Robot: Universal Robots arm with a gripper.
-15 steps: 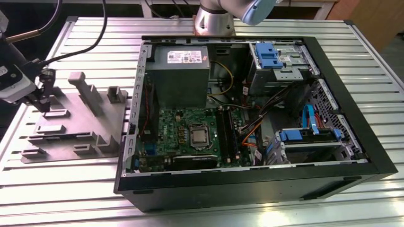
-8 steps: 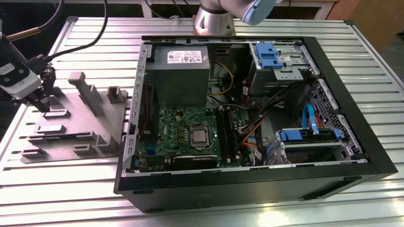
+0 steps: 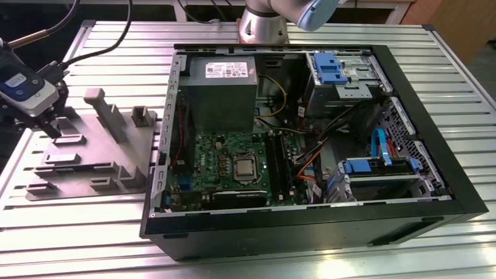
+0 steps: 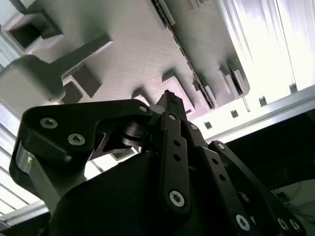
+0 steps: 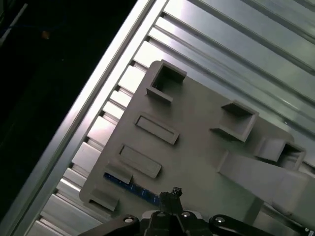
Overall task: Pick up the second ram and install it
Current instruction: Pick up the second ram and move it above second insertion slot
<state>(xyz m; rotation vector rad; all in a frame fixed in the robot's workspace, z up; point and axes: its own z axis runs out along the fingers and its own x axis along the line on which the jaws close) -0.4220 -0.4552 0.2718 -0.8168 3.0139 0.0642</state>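
Grey holder plate [image 3: 101,154] lies on the slatted metal desk [image 3: 78,226], just beside the open computer case [image 3: 310,232], on the exterior view's left. In the first wrist view the blue ram [image 5: 129,186] shows as a thin strip between raised blocks near one edge of the plate. The gripper [image 5: 172,193] is above the plate, its tip clear of the ram. It is shut, holding nothing.
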